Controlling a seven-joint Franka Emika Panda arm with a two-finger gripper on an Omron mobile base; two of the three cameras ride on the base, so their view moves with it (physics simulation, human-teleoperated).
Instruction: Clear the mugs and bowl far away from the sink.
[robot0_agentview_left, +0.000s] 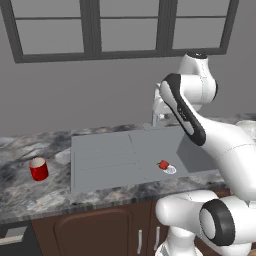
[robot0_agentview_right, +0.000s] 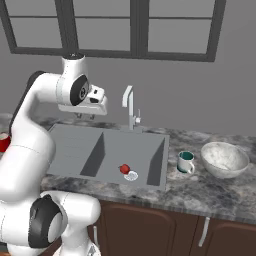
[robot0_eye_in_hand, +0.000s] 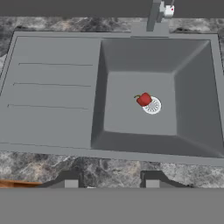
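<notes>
The red mug (robot0_agentview_left: 38, 168) stands on the marbled counter left of the grey sink (robot0_agentview_left: 107, 155), and its edge shows at the far left (robot0_agentview_right: 3, 143). The white mug (robot0_agentview_right: 185, 161) with a teal inside stands just right of the sink (robot0_agentview_right: 75, 150). The pale marbled bowl (robot0_agentview_right: 224, 159) sits further right. My gripper (robot0_agentview_right: 85, 116) hangs high above the drainboard and points down. In the hand view the gripper (robot0_eye_in_hand: 110, 183) is open with nothing between its fingertips (robot0_eye_in_hand: 70, 181), above the sink's front rim (robot0_eye_in_hand: 131, 154).
A small red pepper-like thing (robot0_eye_in_hand: 144, 99) lies in the basin beside the round drain (robot0_eye_in_hand: 152, 106). The slim silver faucet (robot0_agentview_right: 130, 107) rises behind the basin. A wall with windows runs behind the counter (robot0_agentview_left: 20, 195). Brown cabinet doors (robot0_agentview_right: 150, 225) are below.
</notes>
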